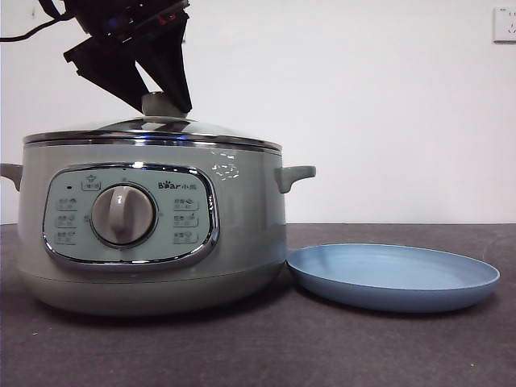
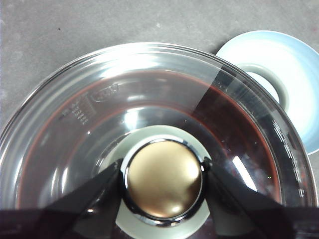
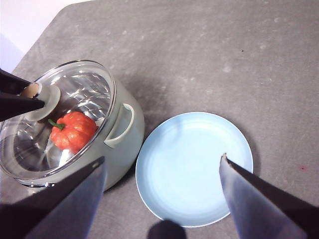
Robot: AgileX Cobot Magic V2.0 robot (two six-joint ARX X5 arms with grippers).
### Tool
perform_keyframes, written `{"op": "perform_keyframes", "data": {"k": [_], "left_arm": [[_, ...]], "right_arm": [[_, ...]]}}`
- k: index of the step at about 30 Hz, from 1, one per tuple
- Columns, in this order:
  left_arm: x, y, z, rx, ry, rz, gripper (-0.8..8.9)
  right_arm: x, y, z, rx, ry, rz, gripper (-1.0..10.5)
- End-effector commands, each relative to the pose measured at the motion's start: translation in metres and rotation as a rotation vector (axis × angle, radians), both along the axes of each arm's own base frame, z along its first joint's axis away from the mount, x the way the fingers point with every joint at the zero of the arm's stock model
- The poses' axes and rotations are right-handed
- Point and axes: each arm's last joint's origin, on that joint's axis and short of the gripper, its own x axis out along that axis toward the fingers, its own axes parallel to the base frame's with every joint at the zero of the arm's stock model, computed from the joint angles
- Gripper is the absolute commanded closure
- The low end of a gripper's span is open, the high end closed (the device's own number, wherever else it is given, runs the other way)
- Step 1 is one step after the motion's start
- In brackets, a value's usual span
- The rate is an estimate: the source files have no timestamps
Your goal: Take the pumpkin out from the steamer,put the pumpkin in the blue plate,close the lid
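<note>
The steamer [image 1: 153, 242] stands at the left of the table with the glass lid [image 1: 153, 129] resting on its rim. My left gripper [image 1: 165, 101] comes down from above, and its jaws press both sides of the lid's knob [image 2: 163, 178]. Through the glass, the orange-red pumpkin [image 3: 74, 130] with its green stem lies inside the pot. The blue plate [image 1: 393, 274] lies bare just right of the steamer. High over the plate [image 3: 194, 167], my right gripper [image 3: 163, 158] hangs open and holds nothing.
The steamer's right side handle [image 1: 294, 175] juts toward the plate. Dark grey table [image 3: 224, 59] stretches beyond both. A white wall stands behind, with a socket [image 1: 505, 24] at the top right.
</note>
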Motion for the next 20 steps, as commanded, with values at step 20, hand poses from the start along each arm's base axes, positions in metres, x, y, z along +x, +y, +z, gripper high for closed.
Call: {"op": "perform_keyframes", "data": {"k": [20], "left_arm": [[-0.1,0.067,0.142,0.132,-0.439,0.276,8.22]], "right_arm": [[0.058,0.088,0.01,-0.003,0.041,0.352,4.0]]}}
